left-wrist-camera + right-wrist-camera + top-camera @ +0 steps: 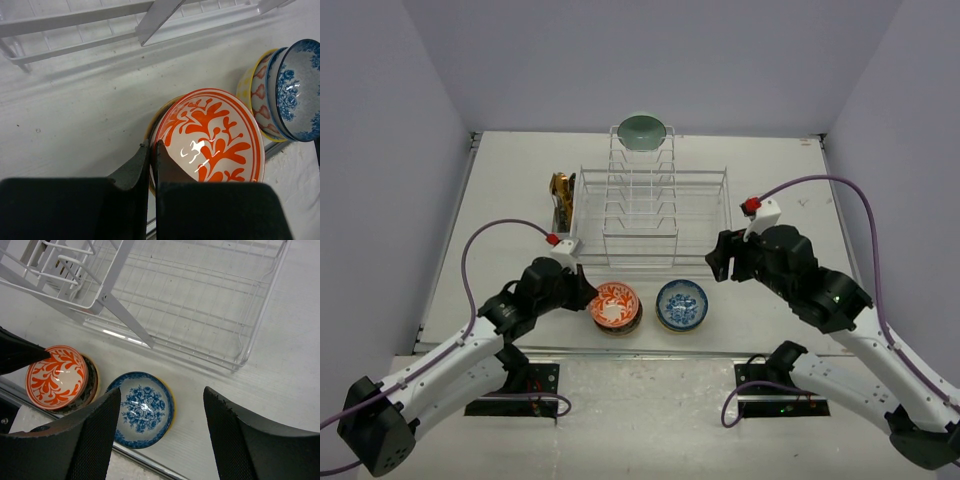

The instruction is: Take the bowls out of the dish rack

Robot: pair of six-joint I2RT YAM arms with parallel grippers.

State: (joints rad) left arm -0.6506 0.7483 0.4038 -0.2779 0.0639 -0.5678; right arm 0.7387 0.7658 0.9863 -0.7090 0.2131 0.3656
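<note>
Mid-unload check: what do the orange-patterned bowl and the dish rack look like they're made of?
The orange-patterned bowl looks like glazed ceramic: a sharp white glare spot sits on its glossy, painted inner surface. The dish rack looks like coated metal wire: thin straight rods crossed in a grid, evenly white and fairly matte. I cannot tell whether that coating is paint or plastic.

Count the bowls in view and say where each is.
5 at least: a green bowl upright at the dish rack's far end; an orange bowl stacked on a dark bowl before the rack; a blue bowl stacked on a yellow-rimmed bowl beside it. Stacks may hide more.
</note>
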